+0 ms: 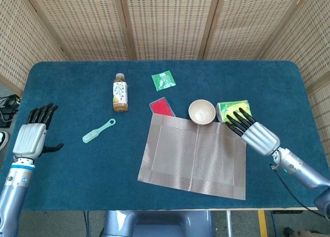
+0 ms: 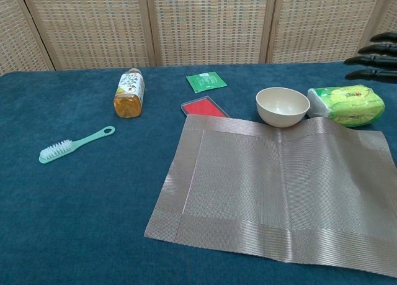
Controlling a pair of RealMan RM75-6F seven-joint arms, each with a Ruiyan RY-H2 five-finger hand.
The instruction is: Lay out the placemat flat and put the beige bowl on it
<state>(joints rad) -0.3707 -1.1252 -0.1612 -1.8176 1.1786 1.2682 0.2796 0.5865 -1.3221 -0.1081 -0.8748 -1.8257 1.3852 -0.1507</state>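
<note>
placemat spread out, bowl at its far edge

nearest us, we see the placemat [image 2: 273, 192] lying open on the blue desk [image 1: 72, 159], its near edge close to the desk's front. it is nearly flat; a slight rise shows along its far edge, by the bowl.

our left hand [image 1: 34, 135] hovers off to the left side of the desk, well apart from everything, fingers straight and spread, holding nothing. our right hand [image 1: 252, 131] is above the placemat's far right corner, fingers stretched out and apart toward the green packet, also holding nothing. in the chest view only its dark fingertips [image 2: 372, 49] show at the right border, lifted above the packet.

a mint brush [image 2: 74, 144] lies on the desk left of the placemat, apart from it.

at the placemat's far edge stands the beige bowl [image 2: 283, 106], upright, touching or just overlapping that edge; we cannot tell whether it rests on the fabric. just right of it lies a green tissue packet [image 2: 345, 104], near the bowl. a red flat case [image 2: 203, 106] lies at the placemat's far left corner, partly tucked under it.

further back, a bottle [image 2: 128, 92] lies on its side, and a small green sachet [image 2: 206, 81] lies flat beyond the red case.
</note>
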